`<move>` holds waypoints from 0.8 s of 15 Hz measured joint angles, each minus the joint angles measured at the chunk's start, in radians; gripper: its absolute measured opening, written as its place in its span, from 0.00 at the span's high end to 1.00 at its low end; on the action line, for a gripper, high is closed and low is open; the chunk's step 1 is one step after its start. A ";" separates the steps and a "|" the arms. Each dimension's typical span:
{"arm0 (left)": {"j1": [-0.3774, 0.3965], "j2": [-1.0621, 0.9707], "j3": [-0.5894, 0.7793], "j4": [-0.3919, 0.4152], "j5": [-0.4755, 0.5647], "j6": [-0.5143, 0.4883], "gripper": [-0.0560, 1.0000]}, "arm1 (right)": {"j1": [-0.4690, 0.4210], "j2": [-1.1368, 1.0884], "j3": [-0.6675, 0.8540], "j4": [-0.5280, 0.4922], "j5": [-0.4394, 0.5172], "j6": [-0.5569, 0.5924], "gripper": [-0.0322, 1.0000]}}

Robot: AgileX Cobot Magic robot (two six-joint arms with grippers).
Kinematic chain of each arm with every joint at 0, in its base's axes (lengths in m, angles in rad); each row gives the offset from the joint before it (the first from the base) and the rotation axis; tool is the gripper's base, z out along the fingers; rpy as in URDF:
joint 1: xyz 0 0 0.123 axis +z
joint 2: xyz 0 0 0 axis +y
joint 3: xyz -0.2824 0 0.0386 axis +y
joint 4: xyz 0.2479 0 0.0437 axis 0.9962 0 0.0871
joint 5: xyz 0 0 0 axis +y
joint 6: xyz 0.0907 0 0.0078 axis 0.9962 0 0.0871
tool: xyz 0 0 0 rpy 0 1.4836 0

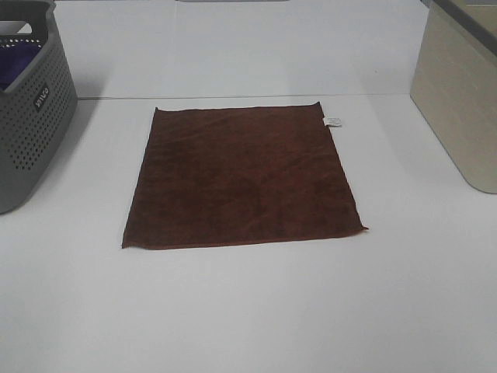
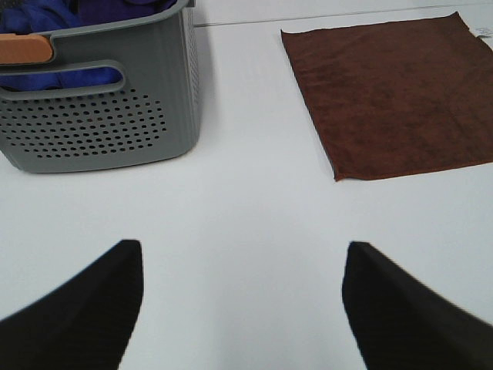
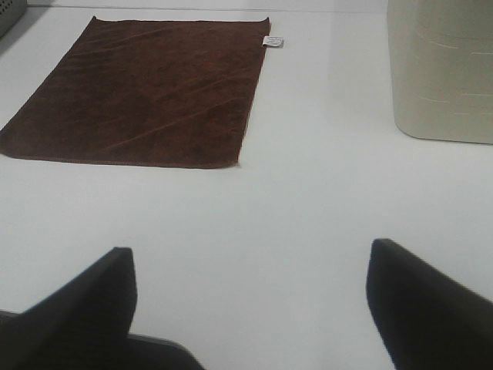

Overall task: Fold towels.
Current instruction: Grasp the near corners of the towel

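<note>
A dark reddish-brown towel (image 1: 241,177) lies spread flat and unfolded in the middle of the white table, with a small white tag (image 1: 332,121) at its far right corner. It also shows as the towel (image 2: 397,96) in the left wrist view and the towel (image 3: 146,91) in the right wrist view. My left gripper (image 2: 243,304) is open over bare table, well short of the towel. My right gripper (image 3: 250,308) is open too, also over bare table, apart from the cloth. Neither arm shows in the high view.
A grey perforated basket (image 1: 27,116) holding blue cloth stands at the left edge; it is the basket (image 2: 100,100) near my left gripper. A beige bin (image 1: 458,93) stands at the right, seen as the bin (image 3: 443,69) in the right wrist view.
</note>
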 joint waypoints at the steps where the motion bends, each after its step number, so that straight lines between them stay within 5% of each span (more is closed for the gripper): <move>1: 0.000 0.000 0.000 0.000 0.000 0.000 0.29 | 0.000 0.000 0.000 0.000 0.000 0.000 0.22; 12: 0.000 0.000 0.000 0.000 0.000 0.000 0.29 | 0.000 0.000 0.000 0.000 0.000 0.000 0.22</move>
